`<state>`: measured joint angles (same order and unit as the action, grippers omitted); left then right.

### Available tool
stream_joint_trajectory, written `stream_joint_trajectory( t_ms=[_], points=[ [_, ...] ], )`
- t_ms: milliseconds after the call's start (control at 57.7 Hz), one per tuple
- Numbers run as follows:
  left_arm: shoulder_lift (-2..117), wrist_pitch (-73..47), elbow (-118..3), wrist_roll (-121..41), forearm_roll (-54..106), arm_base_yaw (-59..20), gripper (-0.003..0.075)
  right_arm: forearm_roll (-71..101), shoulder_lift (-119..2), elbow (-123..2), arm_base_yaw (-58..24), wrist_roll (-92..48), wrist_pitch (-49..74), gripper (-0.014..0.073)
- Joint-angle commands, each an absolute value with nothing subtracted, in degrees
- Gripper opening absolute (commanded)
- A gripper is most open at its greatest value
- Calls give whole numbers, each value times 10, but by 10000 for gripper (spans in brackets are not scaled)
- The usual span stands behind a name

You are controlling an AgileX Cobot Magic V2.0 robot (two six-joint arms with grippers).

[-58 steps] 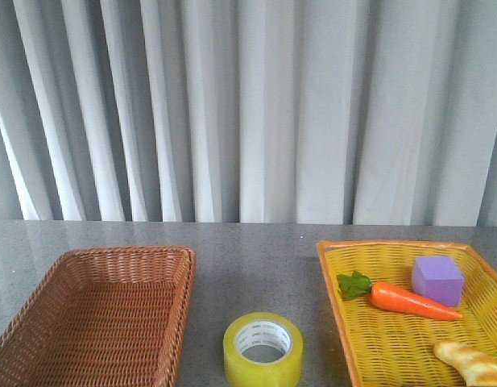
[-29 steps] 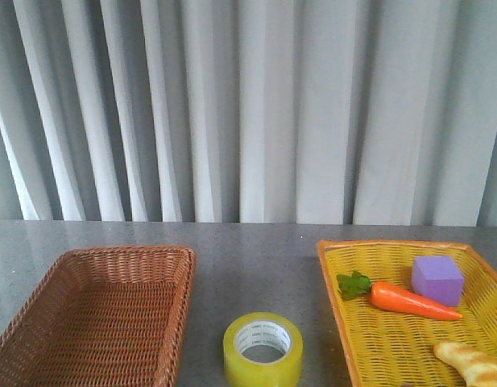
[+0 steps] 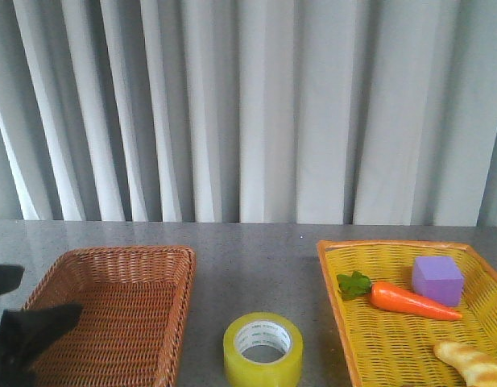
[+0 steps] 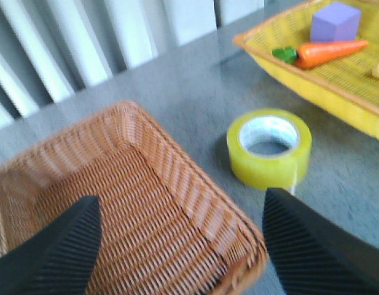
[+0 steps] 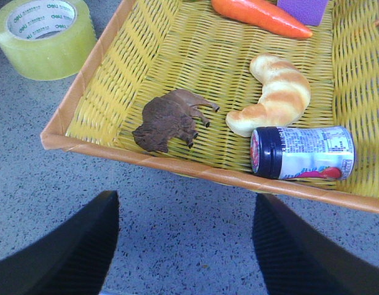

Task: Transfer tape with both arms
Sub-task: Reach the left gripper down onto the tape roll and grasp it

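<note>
The tape (image 3: pixel 263 349) is sitting flat on the grey table (image 3: pixel 248 266), hole facing up, right in the gap between the brown wicker basket (image 3: pixel 103 314) and the yellow basket (image 3: pixel 409 322). Nothing is touching it — it sits a bit nearer the brown one's corner in the left wrist view, but apart from both.

The left claw (image 4: pixel 180 246) has its fingers spread wide and it isn't holding anything. It hangs over the near part of the brown basket, with the tape off to the side and ahead of it. In the front view you only catch a dark bit of that arm at the lower left edge.

The right claw (image 5: pixel 186 246) is also spread apart and holding nothing, hovering over bare table just outside the near rim of the yellow basket.

Inside the yellow basket: an orange carrot (image 3: pixel 413 301) with green leaves, a purple block (image 3: pixel 436 279) just behind it, a croissant (image 5: pixel 272 95), a little brown animal figure (image 5: pixel 168 120) lying on its side, and a small can (image 5: pixel 303 152) with a dark cap, tipped over beside the croissant.

Grey-white curtains (image 3: pixel 248 113) hang behind the table.
</note>
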<state>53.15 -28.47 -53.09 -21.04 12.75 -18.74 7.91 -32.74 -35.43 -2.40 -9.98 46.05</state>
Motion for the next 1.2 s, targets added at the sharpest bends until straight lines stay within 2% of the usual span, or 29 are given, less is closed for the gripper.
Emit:
stream_joint_trajectory(
  t_ms=[0,485,814,1178],
  points=[
    [576,-270,-605,-223,139,-197,505,82,-329,-369,-21,-102,428,456],
    [879,-355,-834,-296,138,-281,504,82,-329,-369,-21,-102,428,456],
    [1069,-494,-1015,-296,137,-283,503,82,-329,-369,-21,-102,428,456],
    [1195,-487,-1130,-296,125,-283,503,82,-329,-369,-21,-102,428,456]
  ],
)
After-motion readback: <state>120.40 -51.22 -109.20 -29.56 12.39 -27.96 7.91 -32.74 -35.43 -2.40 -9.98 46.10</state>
